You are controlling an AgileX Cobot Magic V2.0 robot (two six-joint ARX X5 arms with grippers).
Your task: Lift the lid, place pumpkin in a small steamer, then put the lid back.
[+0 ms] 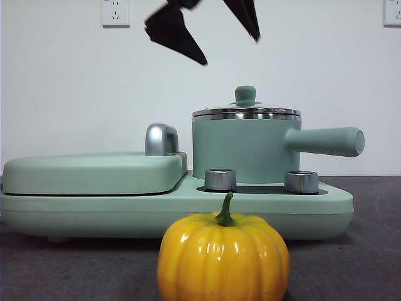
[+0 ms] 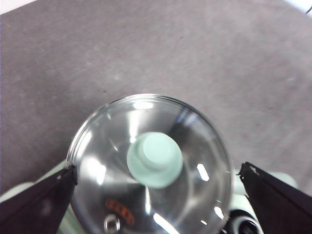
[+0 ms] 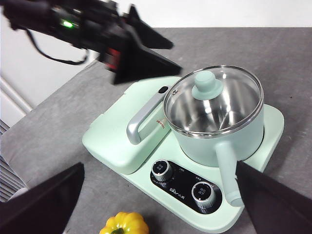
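Observation:
The lid (image 1: 245,111) (image 2: 195,146) (image 3: 229,105), clear glass with a mint knob, sits closed on the small steamer (image 1: 241,150) (image 3: 214,144). My left gripper (image 1: 231,51) (image 2: 157,168) (image 3: 176,57) hangs open a little above the lid, slightly toward the griddle side, with both jaws still above the knob and touching nothing. The pumpkin (image 1: 222,257) (image 3: 124,224) stands on the table in front of the cooker. My right gripper (image 3: 159,165) is open and empty, high above the cooker's front edge and the pumpkin.
The steamer's long handle (image 1: 326,141) (image 3: 226,170) points away from the griddle. A flat mint griddle cover (image 1: 94,172) (image 3: 117,141) with a steel handle (image 1: 161,139) (image 3: 141,122) lies beside the pot. Two dials (image 1: 220,179) (image 3: 202,192) sit on the base (image 1: 313,210).

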